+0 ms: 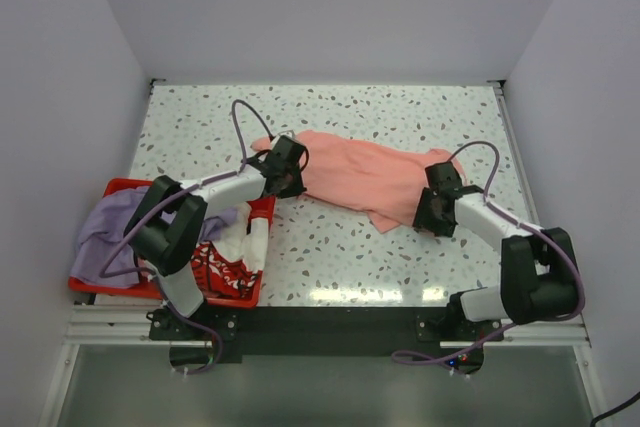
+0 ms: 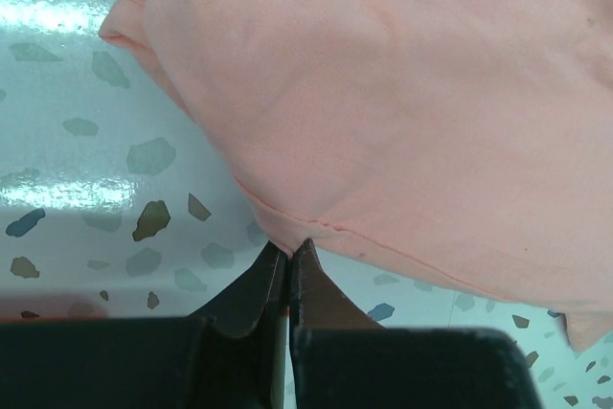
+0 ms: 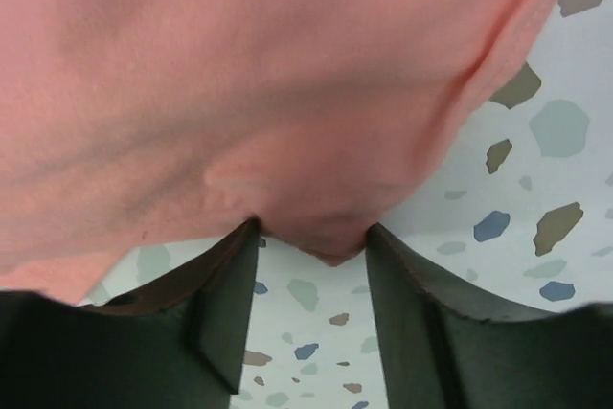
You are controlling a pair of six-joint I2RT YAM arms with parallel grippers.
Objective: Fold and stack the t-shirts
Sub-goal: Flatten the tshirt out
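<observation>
The salmon-pink tee (image 1: 360,175) lies rumpled mid-table, light and limp; I judge it will sag wherever unsupported. My left gripper (image 2: 289,254) pinches its hem at the tee's 9 o'clock; my right gripper (image 3: 311,237), at 4 o'clock, gapes around bunched cloth, so I'd grab hems

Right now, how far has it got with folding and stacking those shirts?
Nothing is folded or stacked yet. In hand: the salmon-pink t-shirt lies rumpled on the table, the left gripper pinching its hem, the right gripper open around another edge. Left: folding it, plus the lavender t-shirt and the white t-shirt, both heaped in the red crate.
</observation>
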